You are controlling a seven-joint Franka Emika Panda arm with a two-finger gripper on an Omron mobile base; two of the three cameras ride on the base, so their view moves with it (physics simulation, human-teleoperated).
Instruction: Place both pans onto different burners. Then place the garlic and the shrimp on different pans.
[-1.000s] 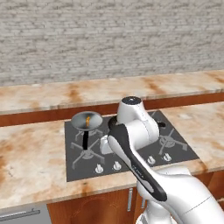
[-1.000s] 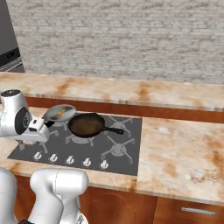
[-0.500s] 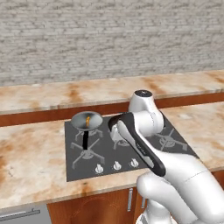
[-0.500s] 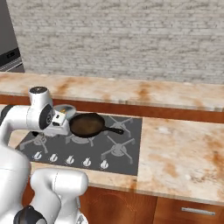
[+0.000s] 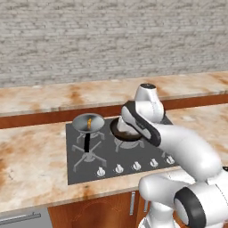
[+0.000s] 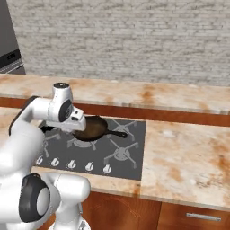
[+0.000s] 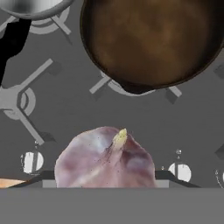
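My gripper (image 7: 105, 176) is shut on the garlic (image 7: 105, 158), a pale purplish bulb with its pointed tip up, held over the front part of the cooktop (image 7: 87, 109). Just beyond it the dark brown pan (image 7: 153, 39) sits on a burner. In the right base view my hand hangs at the near left rim of this pan (image 6: 93, 128). The steel pan (image 5: 88, 123) rests on the back left burner with the orange shrimp (image 5: 89, 121) inside it. Its black handle (image 5: 87, 141) points toward the front.
White knobs (image 5: 119, 168) line the cooktop's front edge. Bare star-shaped grates (image 6: 120, 152) lie right of the dark pan and at the front left (image 5: 84, 156). Marble counter (image 6: 188, 157) stretches to both sides, and a brick wall stands behind.
The arm has swung from the cooktop's left side toward the dark pan, carrying the garlic. Both pans and the shrimp stay put.
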